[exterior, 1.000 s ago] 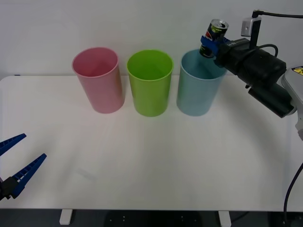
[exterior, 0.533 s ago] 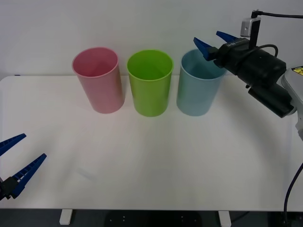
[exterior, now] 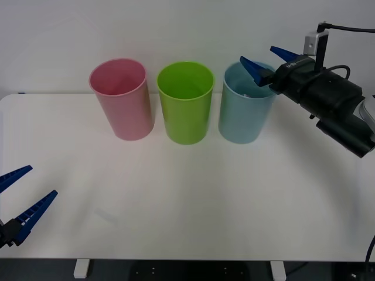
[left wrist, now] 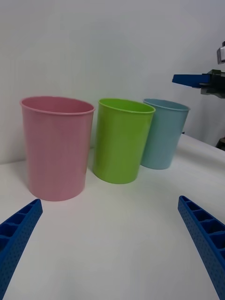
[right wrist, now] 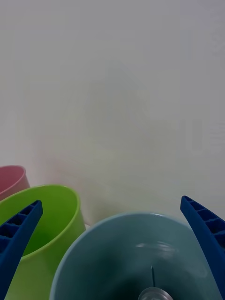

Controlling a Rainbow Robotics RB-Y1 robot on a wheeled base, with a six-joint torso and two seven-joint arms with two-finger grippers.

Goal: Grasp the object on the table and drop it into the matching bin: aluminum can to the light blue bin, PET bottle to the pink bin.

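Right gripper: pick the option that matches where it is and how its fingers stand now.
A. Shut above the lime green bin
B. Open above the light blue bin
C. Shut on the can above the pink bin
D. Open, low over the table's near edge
B. The right gripper hangs with its blue fingers spread apart over the rim of the light blue bin, holding nothing; its wrist view looks down into that bin's mouth.

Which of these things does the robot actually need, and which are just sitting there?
Needed: tall light blue plastic bin, silver-topped can inside it, right gripper with open fingers above.

Just there: tall pink plastic bin, lime green plastic bin, idle left gripper.
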